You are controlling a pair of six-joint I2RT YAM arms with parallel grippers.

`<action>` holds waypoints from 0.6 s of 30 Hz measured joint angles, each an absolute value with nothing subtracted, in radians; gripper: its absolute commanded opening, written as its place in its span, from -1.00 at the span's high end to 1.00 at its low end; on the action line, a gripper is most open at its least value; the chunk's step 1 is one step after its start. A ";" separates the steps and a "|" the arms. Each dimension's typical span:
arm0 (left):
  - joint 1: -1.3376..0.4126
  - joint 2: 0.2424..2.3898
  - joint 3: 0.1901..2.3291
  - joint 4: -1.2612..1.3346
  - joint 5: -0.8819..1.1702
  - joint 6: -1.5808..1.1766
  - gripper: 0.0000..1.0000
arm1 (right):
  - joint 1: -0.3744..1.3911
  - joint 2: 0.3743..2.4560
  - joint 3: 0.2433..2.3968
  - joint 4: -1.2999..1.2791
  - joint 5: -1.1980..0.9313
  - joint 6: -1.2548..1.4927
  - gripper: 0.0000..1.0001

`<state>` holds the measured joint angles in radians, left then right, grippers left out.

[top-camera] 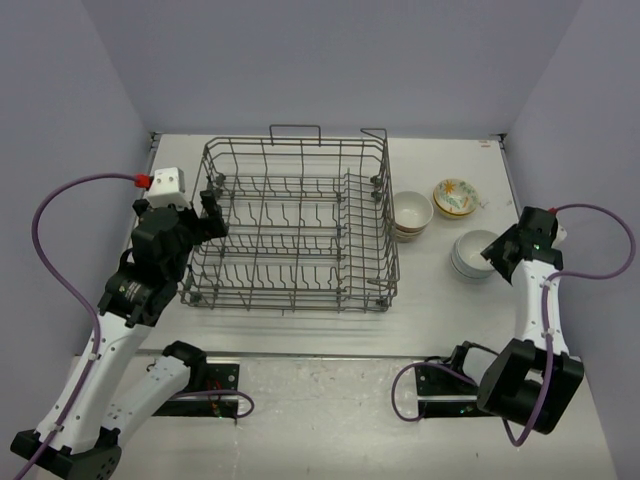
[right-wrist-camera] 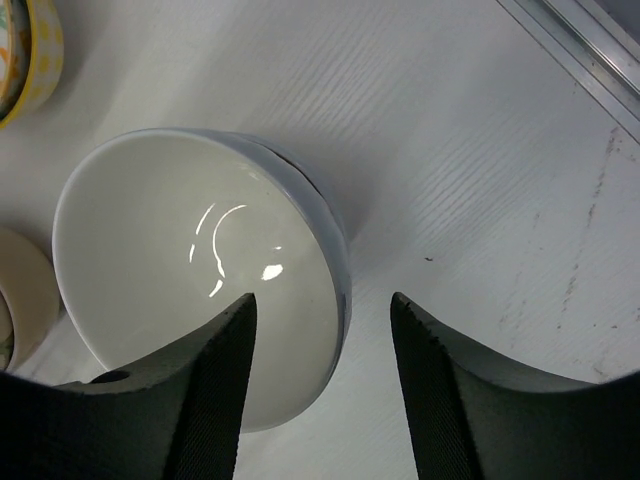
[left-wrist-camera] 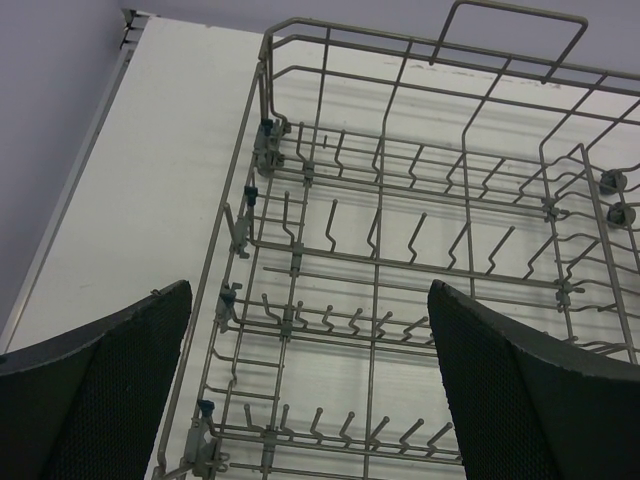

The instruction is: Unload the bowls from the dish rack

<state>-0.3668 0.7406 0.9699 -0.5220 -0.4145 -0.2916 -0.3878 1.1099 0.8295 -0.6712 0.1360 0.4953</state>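
The grey wire dish rack (top-camera: 290,225) stands in the middle of the table with no bowls in it. It fills the left wrist view (left-wrist-camera: 400,230). To its right stand a tan and cream bowl stack (top-camera: 412,213), a yellow-floral bowl (top-camera: 455,197) and a white bowl stack (top-camera: 470,253). My left gripper (top-camera: 210,218) is open and empty over the rack's left edge (left-wrist-camera: 310,300). My right gripper (top-camera: 492,255) is open, one finger inside and one outside the rim of the top white bowl (right-wrist-camera: 190,270), without closing on it (right-wrist-camera: 322,305).
The yellow-floral bowl (right-wrist-camera: 30,50) and the cream bowl (right-wrist-camera: 20,300) show at the left edge of the right wrist view. The table's right edge rail (right-wrist-camera: 590,40) runs close by. Bare table lies right of the white bowls (right-wrist-camera: 500,180).
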 measured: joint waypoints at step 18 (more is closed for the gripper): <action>-0.358 0.742 0.970 -0.517 -0.405 -0.292 -1.00 | -0.387 1.045 0.830 -0.689 0.146 0.506 0.18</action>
<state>-0.3584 0.7422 0.9699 -0.5175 -0.4046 -0.2916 -0.3870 1.0451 0.8295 -0.6888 0.1459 0.5056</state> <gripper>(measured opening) 1.000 0.422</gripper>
